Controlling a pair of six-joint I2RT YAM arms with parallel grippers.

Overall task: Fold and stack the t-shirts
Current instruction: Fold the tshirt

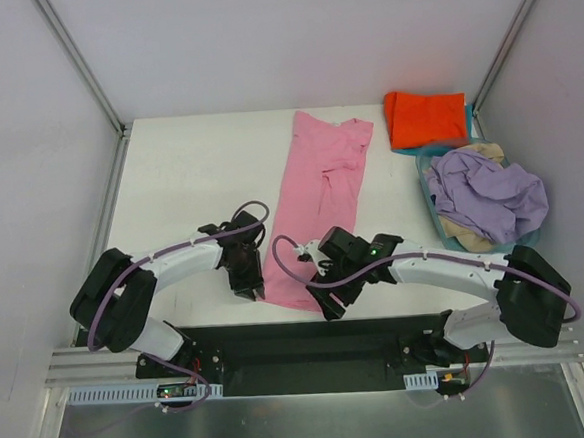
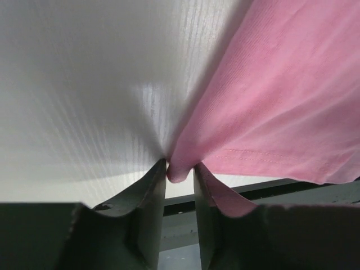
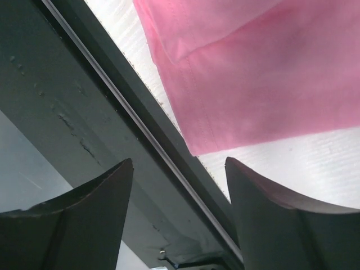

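The pink t-shirt (image 1: 316,197) lies as a long folded strip down the middle of the white table (image 1: 184,176). My left gripper (image 1: 249,290) is at the strip's near left corner. In the left wrist view the narrow jaws (image 2: 180,169) pinch a small fold of the pink t-shirt (image 2: 270,101). My right gripper (image 1: 330,307) is at the near right corner. Its jaws (image 3: 179,166) stand open, with the hem corner of the pink t-shirt (image 3: 253,73) just ahead of them and nothing between them. A folded orange-red t-shirt (image 1: 423,118) lies on a teal one (image 1: 468,116) at the back right.
A light blue basket (image 1: 442,218) at the right edge holds a crumpled lavender t-shirt (image 1: 486,190) and a beige one (image 1: 488,150). The black rail (image 3: 84,112) along the table's near edge runs right under my right gripper. White walls close in the table at the back and on both sides.
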